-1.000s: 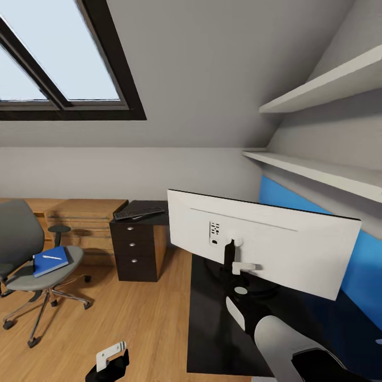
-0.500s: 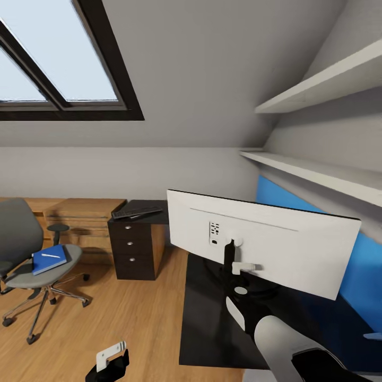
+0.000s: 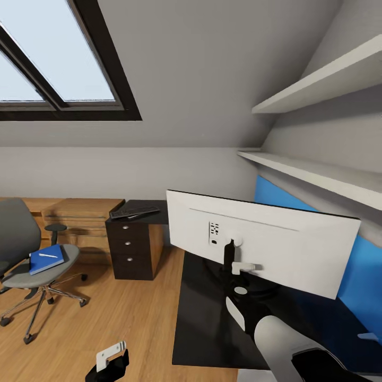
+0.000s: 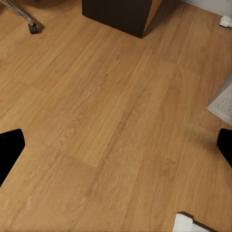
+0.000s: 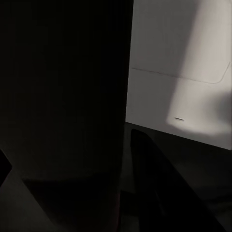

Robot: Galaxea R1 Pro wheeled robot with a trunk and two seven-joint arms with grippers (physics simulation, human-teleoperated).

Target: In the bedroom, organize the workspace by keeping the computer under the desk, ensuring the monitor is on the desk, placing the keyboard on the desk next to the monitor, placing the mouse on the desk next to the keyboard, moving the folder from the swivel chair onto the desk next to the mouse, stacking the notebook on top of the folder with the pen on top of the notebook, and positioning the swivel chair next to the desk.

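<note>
My right gripper is shut on the thin black neck of the monitor. The monitor's white back faces me above the black desk; the right wrist view has the dark neck close up against the monitor's white back. The keyboard lies on the desk's far wing over the drawers. On the seat of the swivel chair, at the left, rests the blue folder with the white pen on it. My left gripper hangs open low over the wooden floor.
A light wooden chest stands against the back wall behind the chair. Two white shelves jut out on the right above a blue wall panel. Sloped ceiling with a skylight overhead. Wooden floor lies between chair and desk.
The desk, chair and chest have slid left in the head view while the monitor and both arms keep their place in it: the camera has moved and the held monitor with it.
</note>
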